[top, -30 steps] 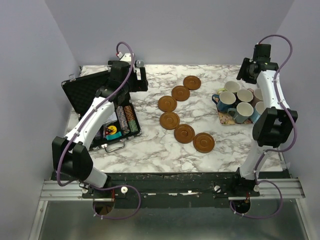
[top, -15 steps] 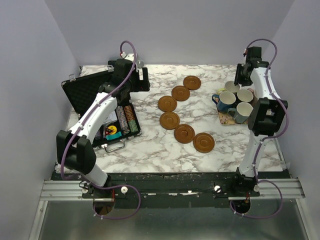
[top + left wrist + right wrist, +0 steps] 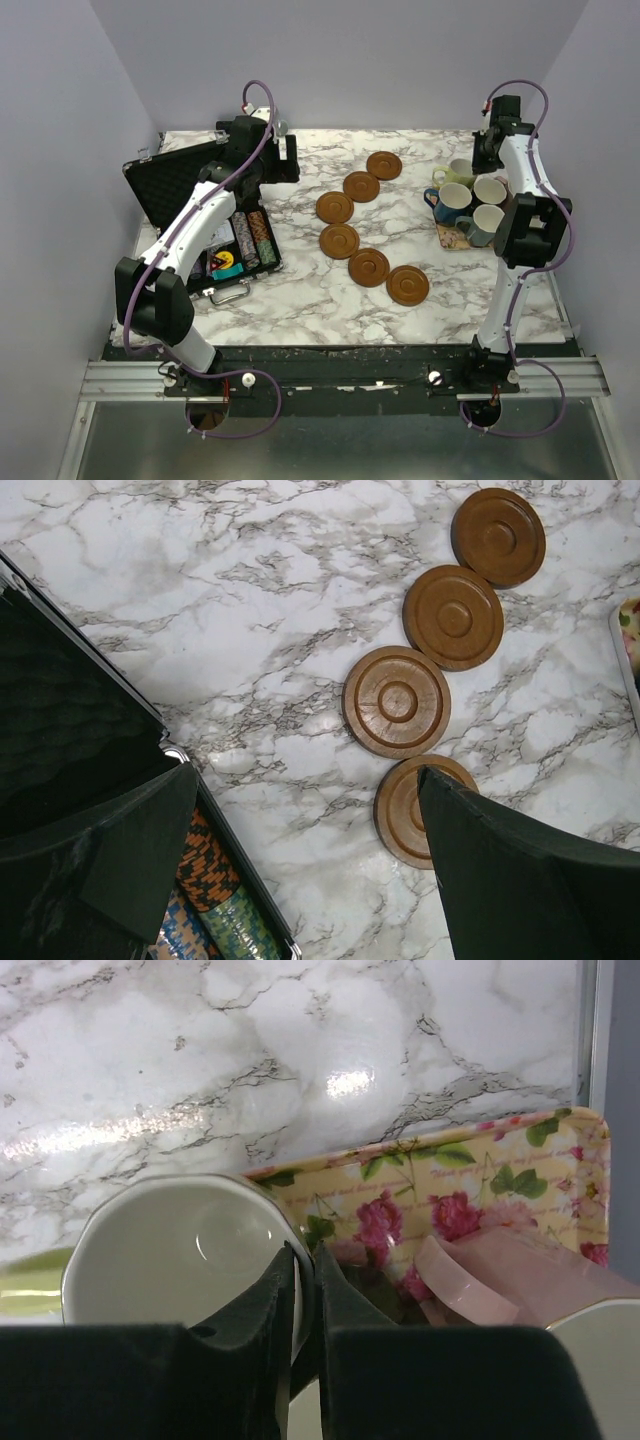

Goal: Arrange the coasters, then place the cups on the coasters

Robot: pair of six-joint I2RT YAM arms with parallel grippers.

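Several round reddish-brown coasters (image 3: 361,186) lie in a bent line across the middle of the marble table, and some of these coasters (image 3: 397,701) show in the left wrist view. The cups stand together on a floral tray (image 3: 447,238) at the right. My right gripper (image 3: 305,1255) is shut on the rim of the pale yellow-green cup (image 3: 170,1250), one finger inside it and one outside. That cup (image 3: 457,173) is at the back of the group. A pink cup (image 3: 500,1280) is beside it. My left gripper (image 3: 308,772) hangs open and empty over the table between the case and the coasters.
An open black case (image 3: 190,200) holding striped poker chips (image 3: 205,880) sits at the left. A dark blue cup (image 3: 450,200) and a light blue cup (image 3: 485,222) stand at the tray's front. The tray's rim (image 3: 480,1125) lies close to the table's right edge.
My right gripper has reached back over the tray and closed onto the yellow-green cup's rim. The left arm shifted slightly right and stays open.
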